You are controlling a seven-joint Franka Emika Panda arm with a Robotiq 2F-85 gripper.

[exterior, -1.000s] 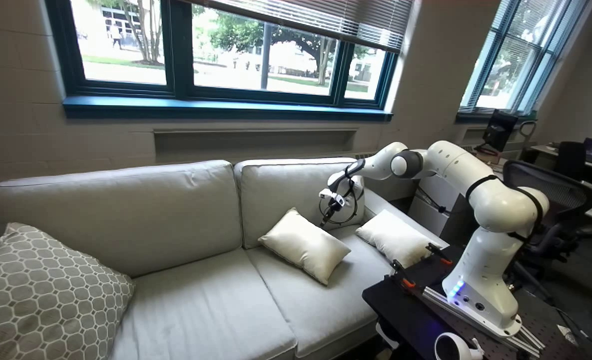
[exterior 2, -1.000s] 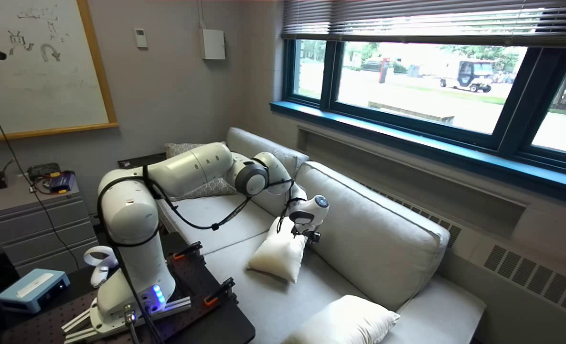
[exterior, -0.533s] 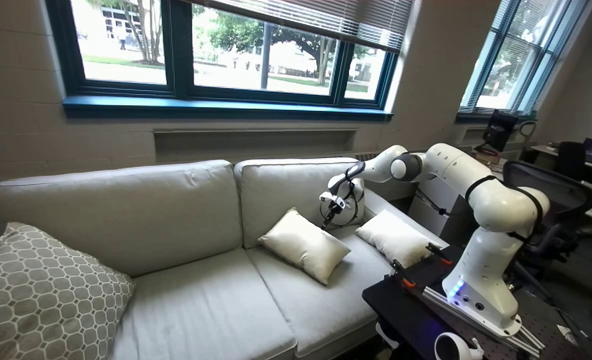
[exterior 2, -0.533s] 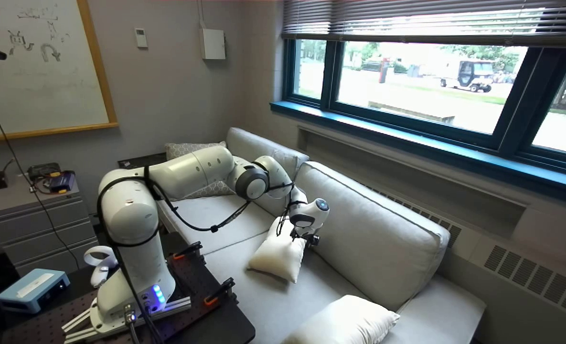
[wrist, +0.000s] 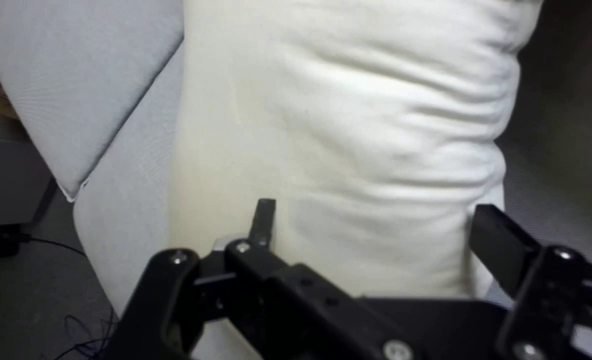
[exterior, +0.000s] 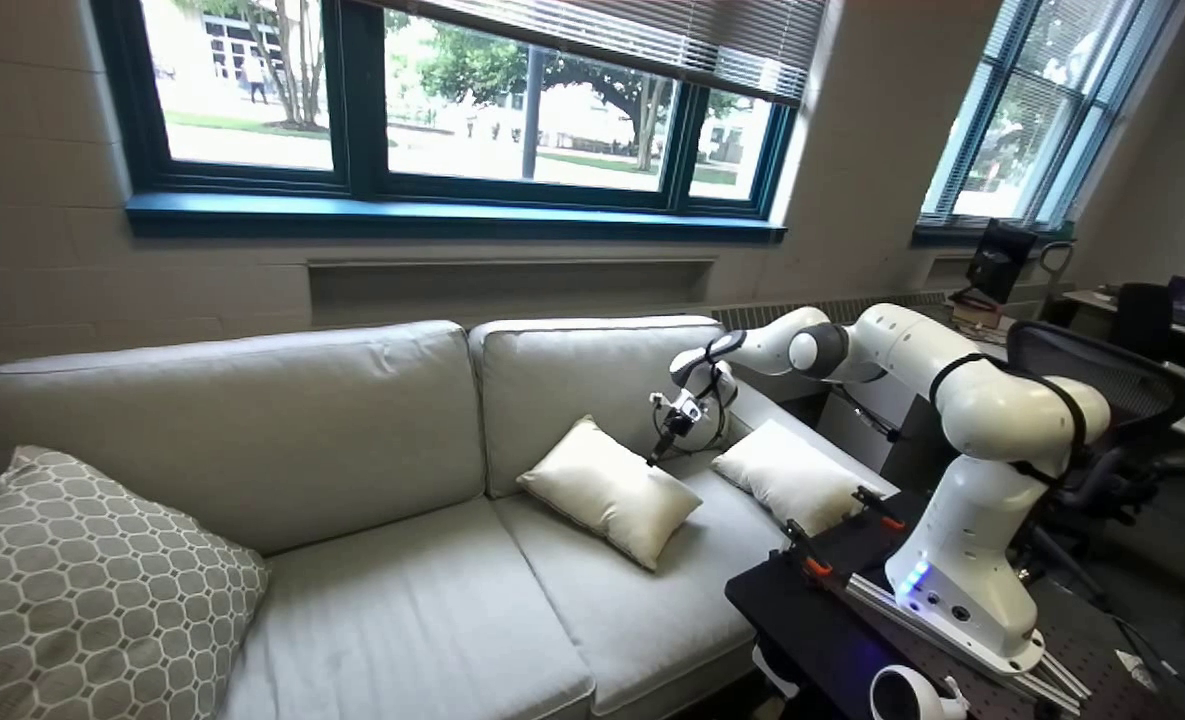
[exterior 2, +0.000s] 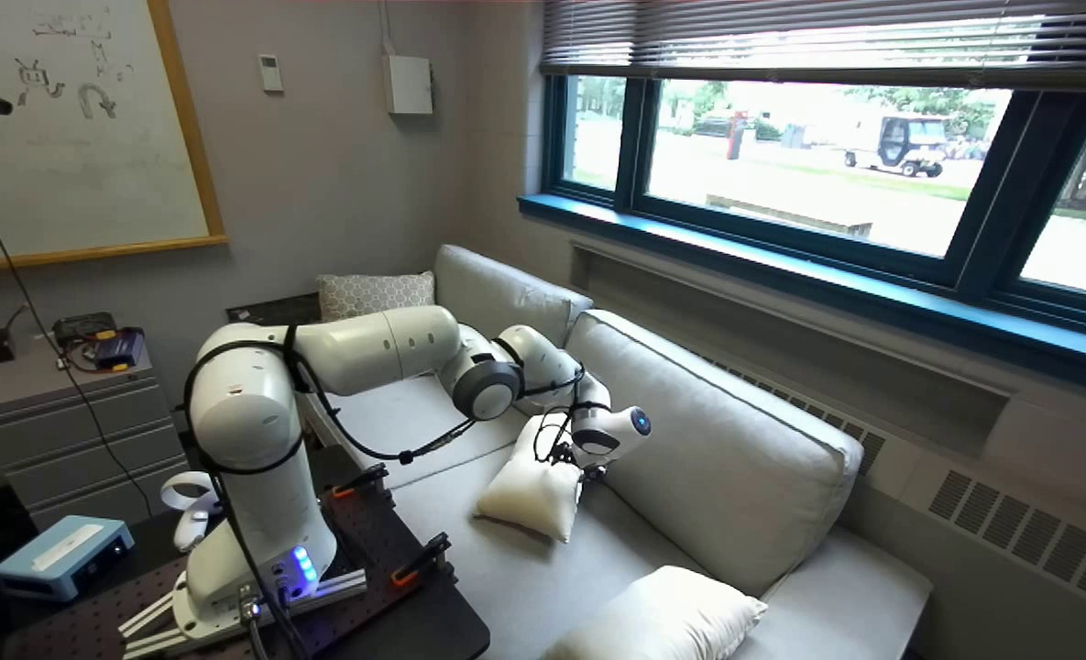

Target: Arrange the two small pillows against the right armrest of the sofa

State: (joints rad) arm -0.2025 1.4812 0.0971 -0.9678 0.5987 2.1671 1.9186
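Note:
One small cream pillow lies tilted on the right seat cushion of the sofa; it also shows in an exterior view. The second small pillow lies beside the right armrest; it also shows in an exterior view, with the armrest. My gripper is at the back edge of the first pillow. In the wrist view my gripper is open, its fingers far apart, with the wrinkled pillow between and beyond them. Whether the fingers press on it I cannot tell.
A larger grey patterned pillow leans at the sofa's far end. The back cushion stands close behind my gripper. The black robot table with clamps stands in front of the seat, near the second pillow.
My arm has lowered and shifted slightly toward the right armrest, and the wrist has tilted. The gripper has come down at the first pillow's edge. Both small pillows have stayed in place.

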